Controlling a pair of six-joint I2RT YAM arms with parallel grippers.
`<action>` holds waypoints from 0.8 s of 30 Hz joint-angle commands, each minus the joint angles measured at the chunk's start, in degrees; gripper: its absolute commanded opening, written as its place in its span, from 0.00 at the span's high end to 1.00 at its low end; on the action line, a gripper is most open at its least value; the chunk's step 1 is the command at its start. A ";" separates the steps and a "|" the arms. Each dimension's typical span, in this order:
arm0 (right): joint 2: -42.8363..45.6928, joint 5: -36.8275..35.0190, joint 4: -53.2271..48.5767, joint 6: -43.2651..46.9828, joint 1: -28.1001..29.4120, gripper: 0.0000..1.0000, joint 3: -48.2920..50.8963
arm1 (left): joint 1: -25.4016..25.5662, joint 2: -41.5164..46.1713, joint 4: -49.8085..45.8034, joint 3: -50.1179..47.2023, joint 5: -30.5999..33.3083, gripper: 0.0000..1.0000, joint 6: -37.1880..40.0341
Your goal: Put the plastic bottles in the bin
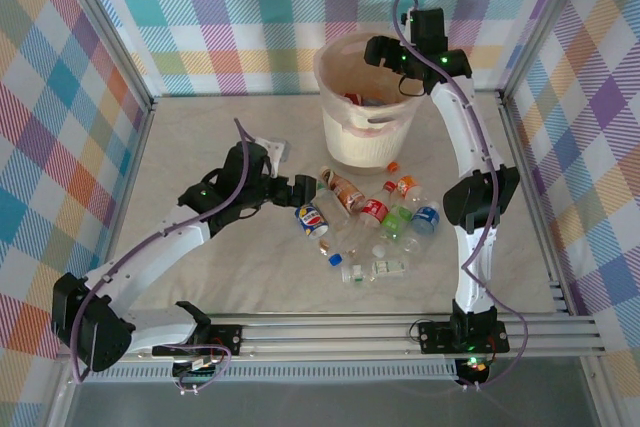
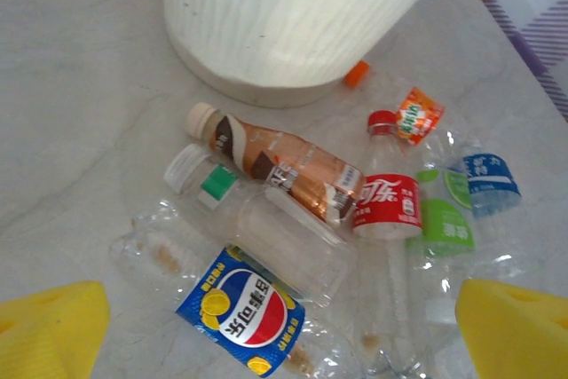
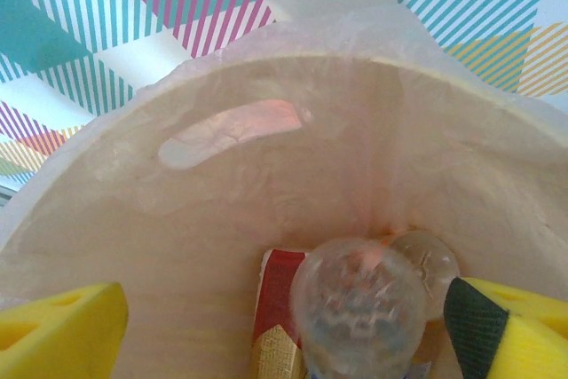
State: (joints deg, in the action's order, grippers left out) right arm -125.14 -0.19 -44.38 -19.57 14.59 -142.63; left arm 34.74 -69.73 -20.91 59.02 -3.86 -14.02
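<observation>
Status: right gripper point(image 1: 402, 55) is above the mouth of the bin point(image 1: 360, 142), fingers spread wide. In the right wrist view we see the gripper point(image 3: 284, 335) with a clear bottle point(image 3: 359, 308) base-on between the pads. There is a clear gap on the left side and nothing is clamped. We cannot tell whether it touches the right pad. Below it inside the bin point(image 3: 266, 184) lie a red and gold box and another clear bottle point(image 3: 428, 259).

Left gripper point(image 1: 300, 190) is fully open and empty, high above the left edge of the pile of bottles point(image 1: 365, 222) on the table point(image 1: 200, 137). In its wrist view the gripper point(image 2: 282, 330) hangs over the Pepsi bottle point(image 2: 244, 308). Beyond that lie the brown-labelled bottle point(image 2: 275, 161) and a clear white-capped one point(image 2: 213, 179). To the right are the red point(image 2: 386, 201), green point(image 2: 444, 219), blue point(image 2: 488, 179) and orange point(image 2: 417, 115) labels. A loose orange cap point(image 2: 357, 73) lies just beside the bin wall point(image 2: 293, 15).
</observation>
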 commanded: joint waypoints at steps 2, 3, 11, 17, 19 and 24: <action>5.02 -1.25 -4.08 3.16 -0.26 0.00 -1.32 | 0.37 -0.67 0.52 -1.86 5.32 0.00 -8.42; 5.85 -1.24 -4.81 3.67 -0.17 0.00 -1.13 | 0.54 -0.80 1.20 -2.85 5.67 0.00 -10.65; 17.67 -5.25 -7.50 4.13 0.59 0.00 12.34 | 6.48 -2.14 1.31 -8.12 15.23 0.00 -23.94; 29.72 -10.48 -6.77 1.10 1.02 0.00 31.69 | 10.30 -5.35 2.59 -9.70 17.34 0.00 -28.28; 33.07 -11.47 -6.85 0.10 1.20 0.00 37.26 | 11.12 -7.26 3.64 -9.67 16.81 0.00 -28.84; 39.16 -15.47 -9.12 -2.67 1.65 0.00 48.36 | 12.19 -12.06 4.47 -8.68 16.57 0.00 -29.72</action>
State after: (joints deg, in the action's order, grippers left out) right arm -88.68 -11.88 -51.42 -19.64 15.77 -97.65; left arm 45.98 -80.07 -17.67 50.02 11.66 -41.60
